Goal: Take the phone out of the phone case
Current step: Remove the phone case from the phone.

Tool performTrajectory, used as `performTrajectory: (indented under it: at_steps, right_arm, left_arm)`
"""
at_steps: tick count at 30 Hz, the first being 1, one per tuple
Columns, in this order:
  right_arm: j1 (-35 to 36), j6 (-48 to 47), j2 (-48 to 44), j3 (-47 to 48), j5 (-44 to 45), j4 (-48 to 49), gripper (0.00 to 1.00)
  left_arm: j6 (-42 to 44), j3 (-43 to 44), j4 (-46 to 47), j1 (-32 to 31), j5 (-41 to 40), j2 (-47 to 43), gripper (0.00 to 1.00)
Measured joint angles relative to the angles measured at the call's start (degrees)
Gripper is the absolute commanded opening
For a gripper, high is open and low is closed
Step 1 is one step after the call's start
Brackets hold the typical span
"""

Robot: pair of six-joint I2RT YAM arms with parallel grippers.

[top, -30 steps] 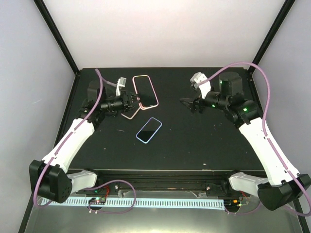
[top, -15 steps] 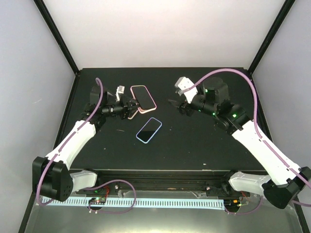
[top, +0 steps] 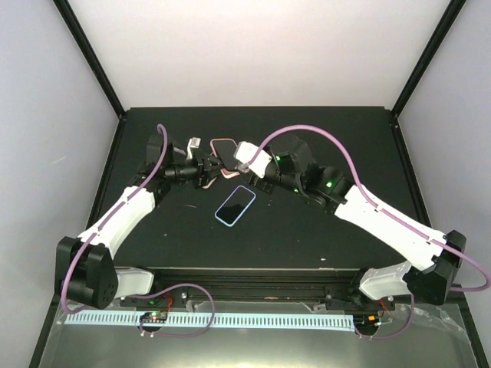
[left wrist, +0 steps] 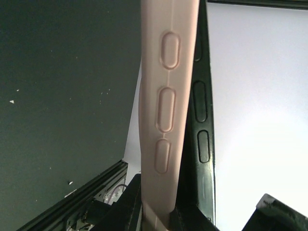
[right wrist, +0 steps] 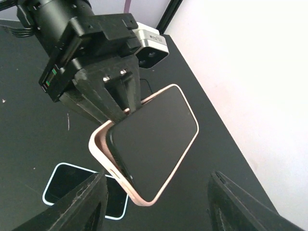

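The phone [right wrist: 154, 134], black screen up, sits in a pink case [right wrist: 103, 149] held up off the table. Its near-left corner stands partly lifted out of the case. My left gripper [right wrist: 115, 96] is shut on the case's long side. In the left wrist view my left gripper [left wrist: 156, 211] pinches the pink case edge [left wrist: 166, 96], with the black phone edge [left wrist: 199, 110] beside it. My right gripper [right wrist: 159, 207] is open, its fingers either side of the phone's near end, not touching. From above, the phone [top: 222, 148] lies between the left gripper [top: 209, 165] and right gripper [top: 242, 172].
A second phone in a light blue case [top: 235, 205] lies flat on the black table [top: 330, 130] just in front of both grippers; it also shows in the right wrist view [right wrist: 62, 185]. White walls and black frame posts [top: 88, 54] enclose the table.
My right arm has swung left across the table and now reaches the held phone. My left gripper has turned the cased phone a little, still gripping it.
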Motion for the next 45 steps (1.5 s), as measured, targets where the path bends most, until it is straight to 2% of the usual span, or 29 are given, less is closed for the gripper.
performTrajectory:
  at_steps: [10,28,36,45]
  right_arm:
    - [5.3,-5.3,2.1,-0.2,8.6,3.8,0.55]
    - [6.2,-8.0,5.8,-2.3,11.0,6.3,0.56]
    - [6.3,-9.6,6.2,-4.8,14.9,9.6,0.48]
    - [7.1,-14.8,6.2,-9.1,20.2,15.4,0.46]
  left_arm:
    - [-0.8,0.0,0.8,-0.9,0.1,0.5,0.02]
    - [-0.7,0.2,1.0,-2.8,0.3,2.7,0.02]
    - [-0.5,0.4,1.0,-3.3,0.3,2.8,0.02]
    - [-0.3,0.6,1.0,-3.6,0.2,3.8,0.02]
